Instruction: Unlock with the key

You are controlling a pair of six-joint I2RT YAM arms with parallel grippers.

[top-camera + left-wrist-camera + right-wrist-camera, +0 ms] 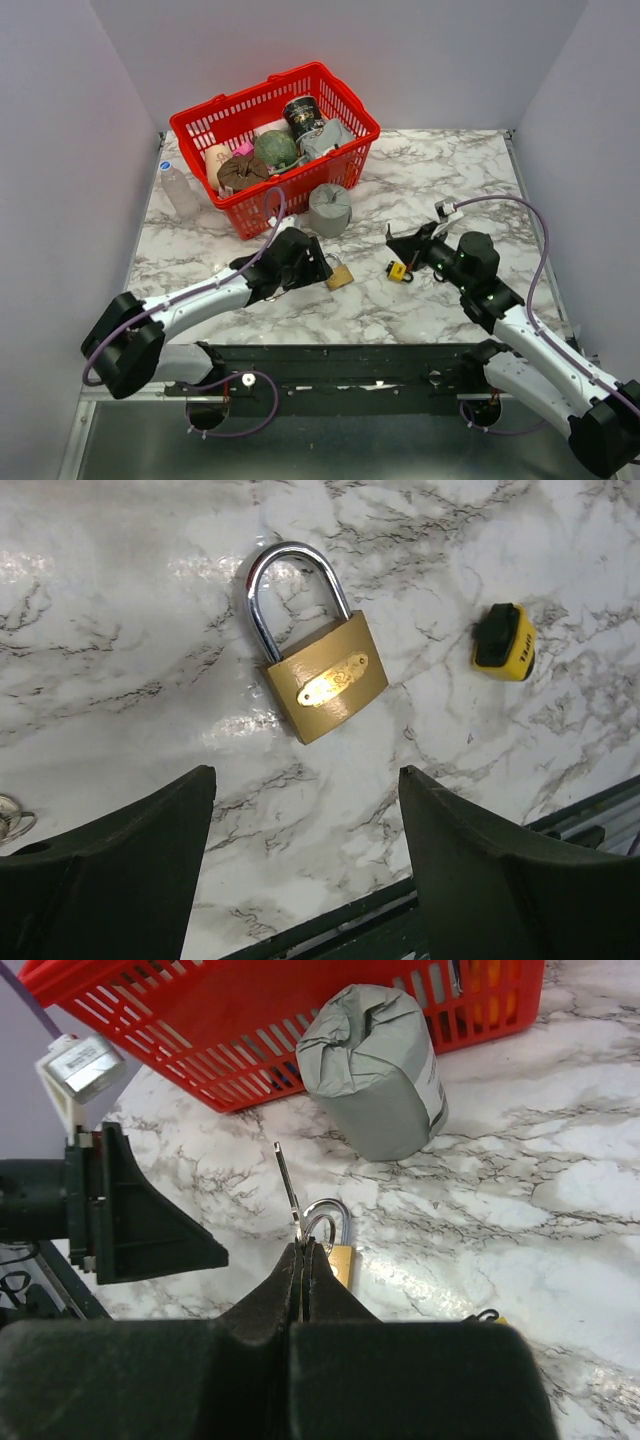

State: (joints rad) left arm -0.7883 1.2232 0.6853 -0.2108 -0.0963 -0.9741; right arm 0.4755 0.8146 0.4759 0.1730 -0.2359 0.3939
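A brass padlock (340, 276) with a closed steel shackle lies flat on the marble table; it is near the middle of the left wrist view (325, 680) and shows partly behind my right fingers (342, 1260). My left gripper (318, 268) (305, 775) is open and empty, just left of the padlock, apart from it. My right gripper (405, 243) (305, 1250) is shut on a thin silver key (288, 1185), blade pointing up, with a ring beside it. A yellow-and-black object (398, 270) (505, 642) lies under the right gripper.
A red basket (345, 138) full of several items stands at the back. A grey roll (329, 208) (378, 1065) stands in front of it. A clear bottle (180, 190) stands at the far left. Walls enclose three sides.
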